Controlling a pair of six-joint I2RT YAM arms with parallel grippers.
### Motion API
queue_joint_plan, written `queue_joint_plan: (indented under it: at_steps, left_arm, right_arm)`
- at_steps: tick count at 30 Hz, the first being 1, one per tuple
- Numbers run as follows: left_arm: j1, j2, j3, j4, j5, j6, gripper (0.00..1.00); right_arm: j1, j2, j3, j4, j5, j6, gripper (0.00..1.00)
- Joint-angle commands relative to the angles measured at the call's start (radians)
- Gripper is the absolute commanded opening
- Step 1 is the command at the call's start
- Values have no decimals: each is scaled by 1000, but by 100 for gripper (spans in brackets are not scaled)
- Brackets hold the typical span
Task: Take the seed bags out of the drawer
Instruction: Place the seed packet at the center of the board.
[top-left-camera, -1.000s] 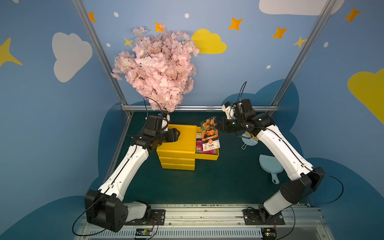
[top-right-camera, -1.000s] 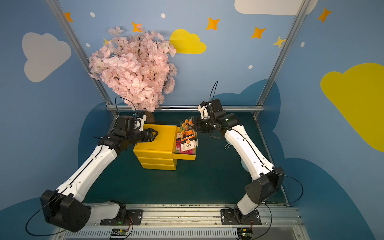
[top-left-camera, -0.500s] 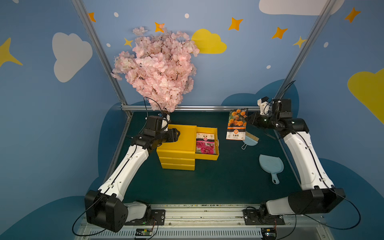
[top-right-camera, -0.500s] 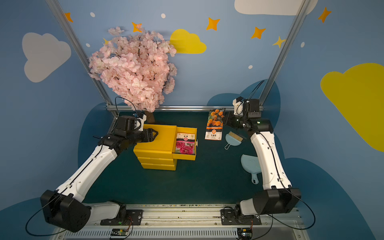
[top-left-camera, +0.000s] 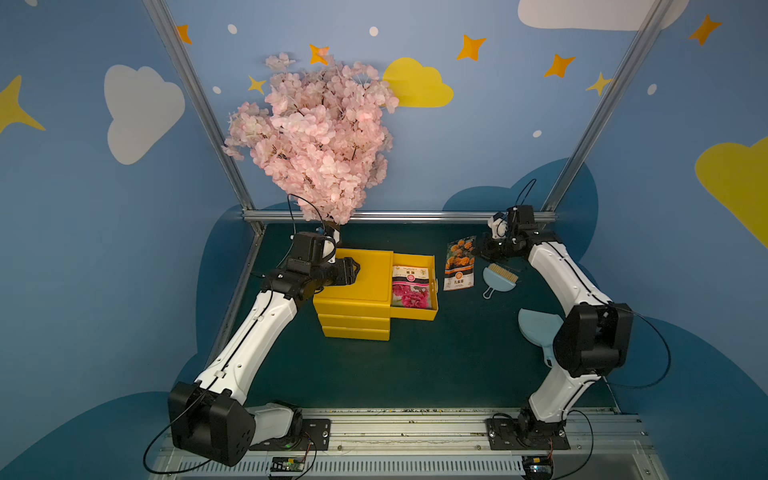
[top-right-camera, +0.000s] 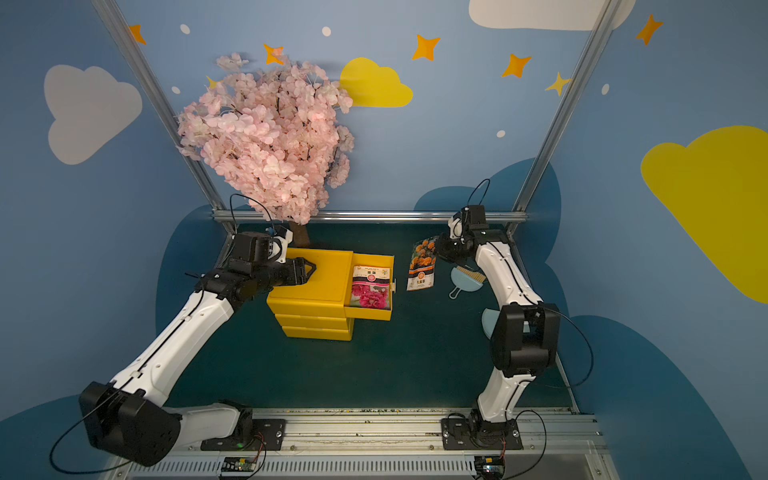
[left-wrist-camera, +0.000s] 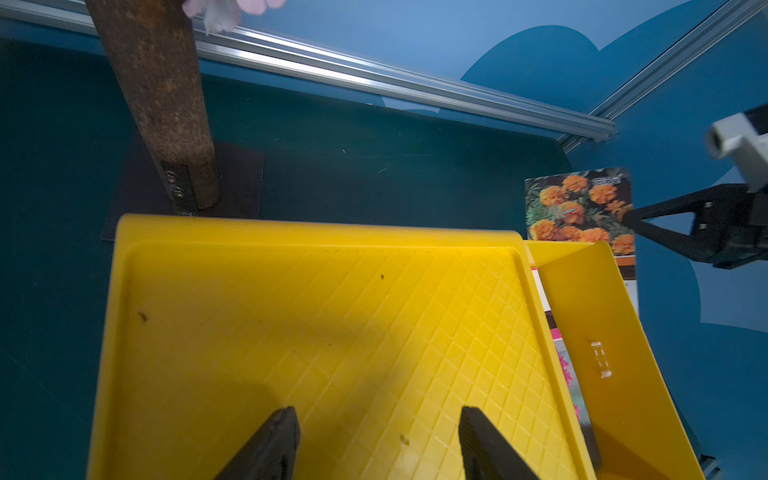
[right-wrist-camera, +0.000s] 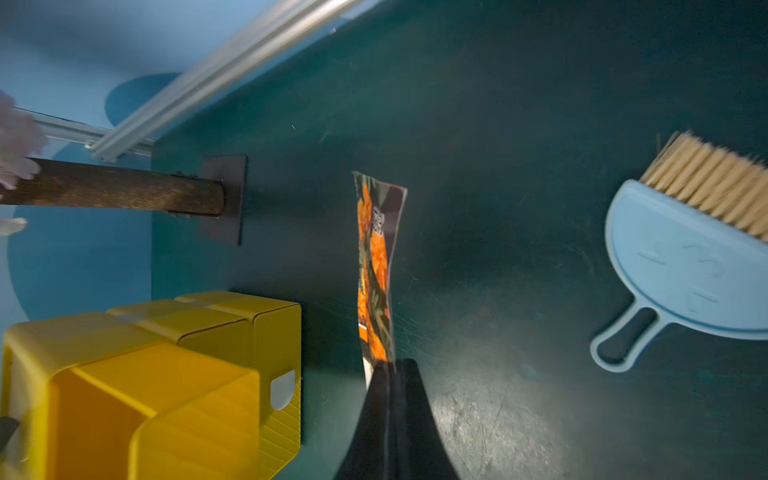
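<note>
Drawer (top-left-camera: 413, 313) open, pink seed bag (top-left-camera: 410, 286) inside | right gripper (top-left-camera: 482, 248) clamped on orange seed bag (top-left-camera: 459, 264) | left gripper (top-left-camera: 355, 268) jaws apart over cabinet (top-left-camera: 353, 291)

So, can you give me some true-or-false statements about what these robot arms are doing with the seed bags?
The right gripper pinches the orange-flower seed bag. True.
The open drawer is empty. False: a pink-flower seed bag lies inside.
The left gripper holds a seed bag. False: its jaws stand open over the yellow cabinet top, holding nothing.
A light blue brush lies near the held bag. True.
</note>
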Motion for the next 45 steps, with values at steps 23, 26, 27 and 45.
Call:
queue_joint_plan:
  at_steps: [23, 26, 27, 45]
  left_arm:
    - [2, 28, -58, -189, 1, -23, 67]
    - [0, 26, -61, -190, 1, -24, 67]
    - [2, 25, -62, -190, 1, -24, 67]
    - [1, -10, -82, -180, 7, -29, 67]
  right_arm:
    - [17, 596, 611, -179, 52, -150, 5]
    - [17, 588, 611, -179, 103, -157, 39]
    - [17, 581, 610, -180, 119, -158, 44]
    - [208, 51, 294, -159, 256, -110, 11]
